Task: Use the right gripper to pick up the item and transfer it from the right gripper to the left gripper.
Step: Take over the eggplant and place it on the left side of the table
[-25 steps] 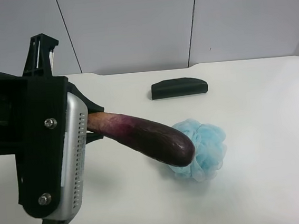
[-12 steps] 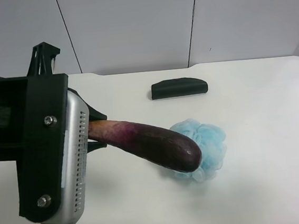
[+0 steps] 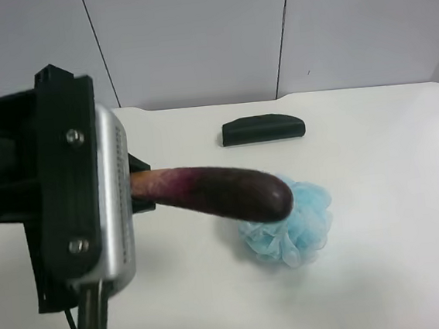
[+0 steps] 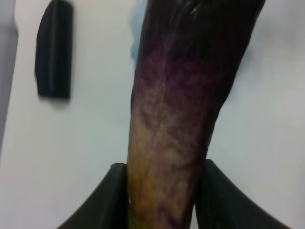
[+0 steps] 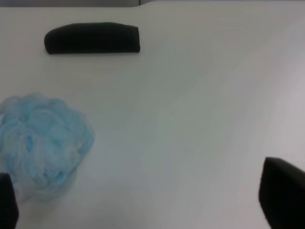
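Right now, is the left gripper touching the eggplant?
Touching. In the left wrist view the left gripper has both black fingers pressed flush against the pale end of the eggplant, with no gap on either side.

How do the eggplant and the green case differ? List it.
Pose: the eggplant sticks out in the air, held at its pale end by the left gripper; the case lies flat on the table.
Colour: the eggplant fades from dark purple to pink and yellow; the case is plain dark green.
Shape: the eggplant is round with a blunt tip; the case is low with an arched top.
Both are long and dark.
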{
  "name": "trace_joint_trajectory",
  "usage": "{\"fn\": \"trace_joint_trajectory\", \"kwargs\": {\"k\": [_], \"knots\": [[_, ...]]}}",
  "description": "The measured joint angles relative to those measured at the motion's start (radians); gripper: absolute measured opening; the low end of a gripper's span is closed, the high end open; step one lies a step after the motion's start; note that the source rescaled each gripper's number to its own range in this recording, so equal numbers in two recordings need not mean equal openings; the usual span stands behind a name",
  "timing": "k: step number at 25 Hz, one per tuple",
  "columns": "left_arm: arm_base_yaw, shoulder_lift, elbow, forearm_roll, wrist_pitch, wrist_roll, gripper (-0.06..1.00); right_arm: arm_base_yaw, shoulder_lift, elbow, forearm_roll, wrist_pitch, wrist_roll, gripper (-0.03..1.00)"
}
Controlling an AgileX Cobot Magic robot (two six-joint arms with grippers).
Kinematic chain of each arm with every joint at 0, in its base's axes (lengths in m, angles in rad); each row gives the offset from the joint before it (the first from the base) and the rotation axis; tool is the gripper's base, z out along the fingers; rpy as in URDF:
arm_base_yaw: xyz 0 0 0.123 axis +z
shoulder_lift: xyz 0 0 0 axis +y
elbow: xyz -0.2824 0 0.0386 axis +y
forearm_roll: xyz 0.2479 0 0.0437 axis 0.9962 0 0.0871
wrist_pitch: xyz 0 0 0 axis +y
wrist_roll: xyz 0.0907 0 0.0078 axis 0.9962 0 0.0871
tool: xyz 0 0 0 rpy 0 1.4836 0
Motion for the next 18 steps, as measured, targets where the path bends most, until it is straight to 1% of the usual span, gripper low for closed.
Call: {"fn": "trace_joint_trajectory", "kwargs": {"k": [1,3,6,11,15,18], "knots": [[0.031,0.0,0.0,0.0,0.0,-0.05,0.01,0.0,0.0,0.0,0.0,0.0,0.0,1.0],[0.124,0.0,0.0,0.0,0.0,-0.128,0.01,0.0,0.0,0.0,0.0,0.0,0.0,1.0],[0.286,0.0,0.0,-0.021,0.0,-0.188,0.01,0.0,0.0,0.0,0.0,0.0,0.0,1.0],[0.564,0.049,0.0,-0.114,0.001,-0.202,0.01,0.0,0.0,0.0,0.0,0.0,0.001,1.0],[0.715,0.132,0.0,-0.208,0.002,-0.202,0.01,0.0,0.0,0.0,0.0,0.0,0.001,1.0],[0.778,0.202,0.0,-0.283,0.0,-0.202,0.01,0.0,0.0,0.0,0.0,0.0,0.002,1.0]]}}
